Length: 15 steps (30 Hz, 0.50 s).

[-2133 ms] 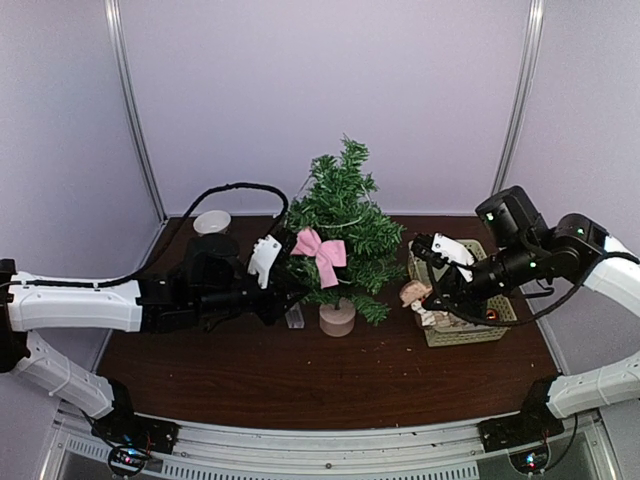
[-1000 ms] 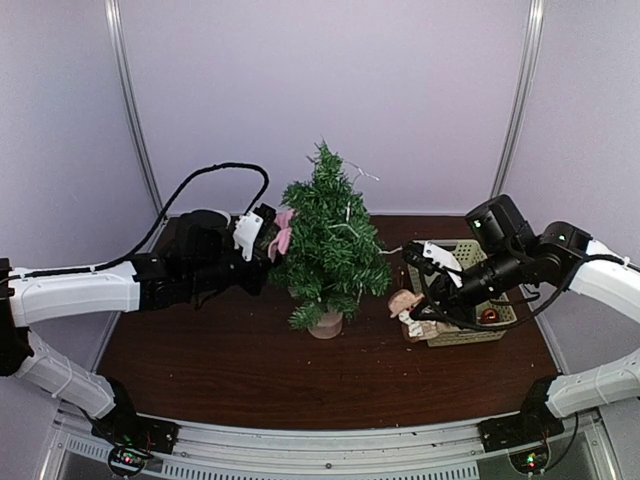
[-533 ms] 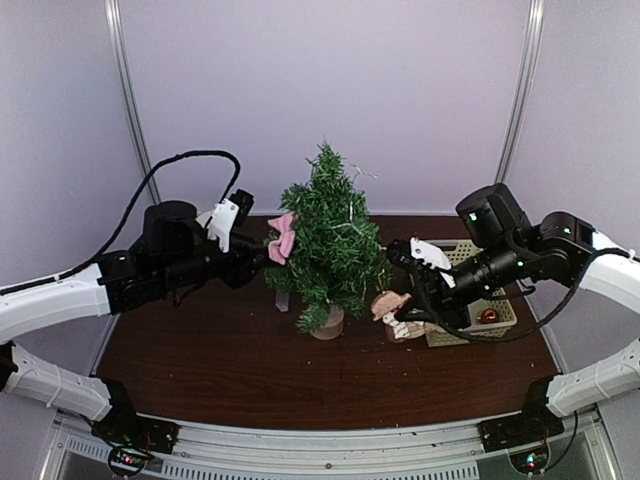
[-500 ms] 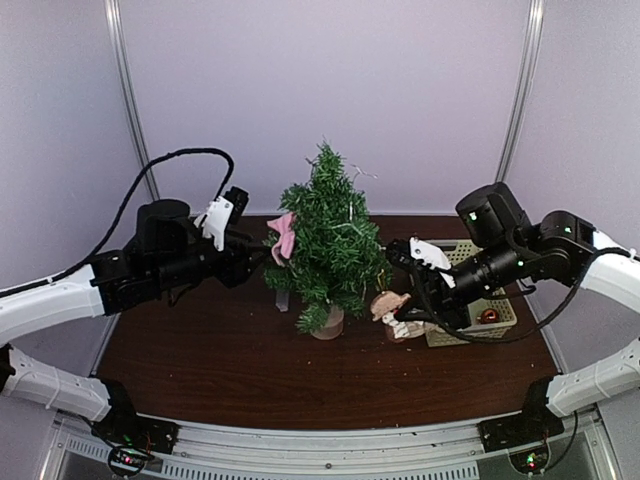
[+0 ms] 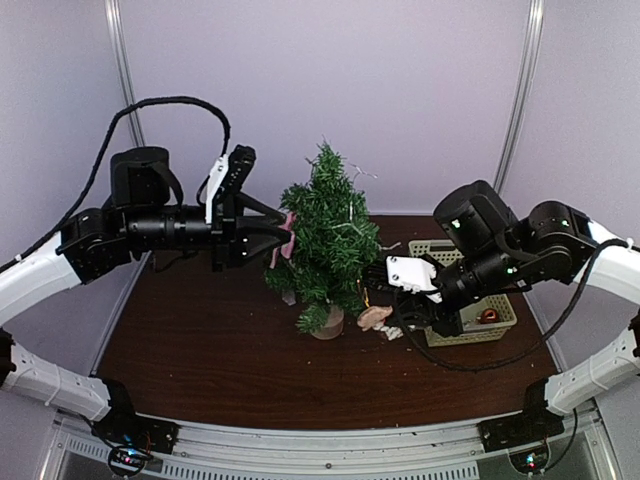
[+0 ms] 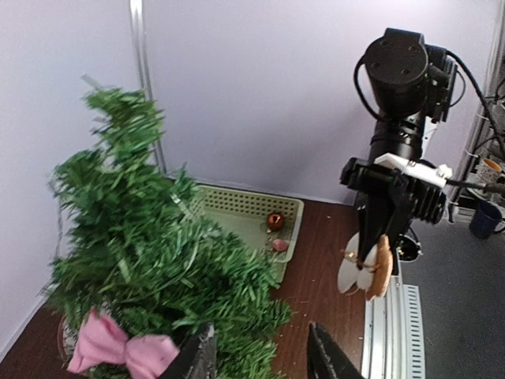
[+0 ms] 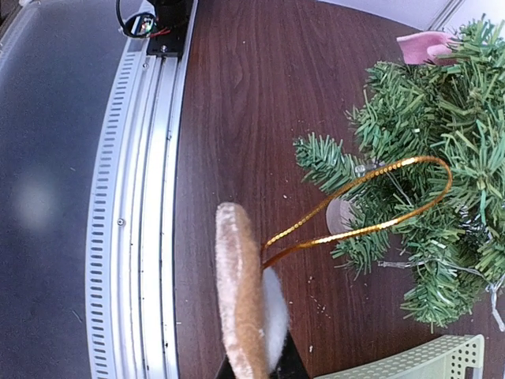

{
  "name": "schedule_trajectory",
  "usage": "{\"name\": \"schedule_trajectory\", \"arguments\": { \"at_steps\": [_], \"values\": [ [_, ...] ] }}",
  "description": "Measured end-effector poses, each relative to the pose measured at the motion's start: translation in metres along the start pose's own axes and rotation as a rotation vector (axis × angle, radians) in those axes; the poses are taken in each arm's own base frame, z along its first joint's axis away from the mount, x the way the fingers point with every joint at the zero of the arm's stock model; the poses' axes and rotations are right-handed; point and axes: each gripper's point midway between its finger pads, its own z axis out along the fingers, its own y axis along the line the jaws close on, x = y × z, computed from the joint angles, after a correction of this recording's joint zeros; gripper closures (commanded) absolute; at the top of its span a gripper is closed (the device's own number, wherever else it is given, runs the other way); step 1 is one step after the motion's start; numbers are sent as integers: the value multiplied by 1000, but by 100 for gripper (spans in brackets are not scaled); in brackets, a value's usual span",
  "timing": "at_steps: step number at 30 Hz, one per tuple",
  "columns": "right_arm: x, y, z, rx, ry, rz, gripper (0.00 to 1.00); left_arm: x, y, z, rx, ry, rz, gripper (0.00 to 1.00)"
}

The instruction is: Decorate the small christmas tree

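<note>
Even, soft light; blurred small christmas tree [image 6: 150,237]

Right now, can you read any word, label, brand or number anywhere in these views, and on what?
None: no readable text in any view. The small christmas tree, pink bow, plush ornament and green basket show no lettering, labels or numbers.

Comprises one small christmas tree [image 5: 328,235], one pink bow [image 6: 118,349], one plush ornament [image 5: 377,318] with one gold loop [image 7: 371,197], one green basket [image 6: 237,199], one red bauble [image 6: 274,221], one brown table [image 5: 200,350].
</note>
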Motion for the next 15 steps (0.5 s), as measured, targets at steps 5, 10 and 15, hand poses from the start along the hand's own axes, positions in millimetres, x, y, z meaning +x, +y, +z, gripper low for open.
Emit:
{"name": "schedule_trajectory", "arguments": {
  "at_steps": [5,10,15],
  "values": [
    [5,-4,3,46,63,-49,100,-3,-23,40,117,41,1,62],
    [10,-9,1,86,106,-76,100,5,-36,77,182,111,-18,63],
    [12,-12,0,107,136,-100,100,15,-43,94,207,169,-40,67]
  ]
}}
